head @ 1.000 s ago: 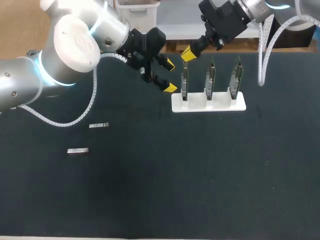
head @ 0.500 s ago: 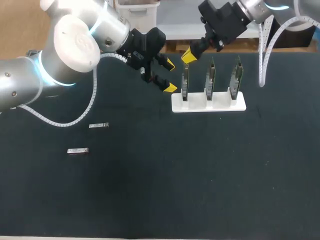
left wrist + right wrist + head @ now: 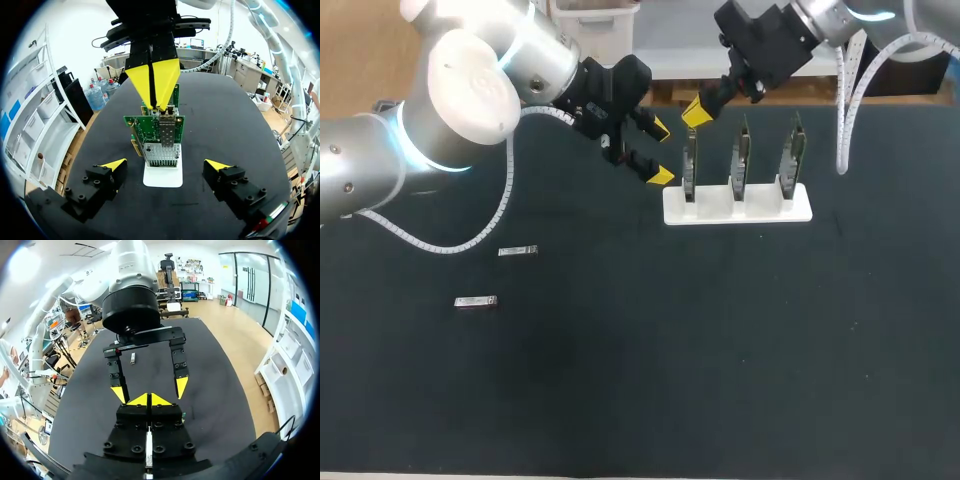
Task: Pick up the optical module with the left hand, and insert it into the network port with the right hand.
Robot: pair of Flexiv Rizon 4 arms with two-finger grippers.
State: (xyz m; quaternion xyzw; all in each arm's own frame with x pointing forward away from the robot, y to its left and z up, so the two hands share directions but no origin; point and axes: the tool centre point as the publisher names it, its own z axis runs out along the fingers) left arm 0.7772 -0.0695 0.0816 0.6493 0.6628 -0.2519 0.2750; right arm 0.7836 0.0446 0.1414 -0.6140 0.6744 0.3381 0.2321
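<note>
Here, the left gripper is hovering spread, upper centre. The right gripper is pressing its tips together.

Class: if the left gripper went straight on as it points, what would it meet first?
Probably the nearest green circuit board in the white holder, directly ahead of the open left gripper.
</note>
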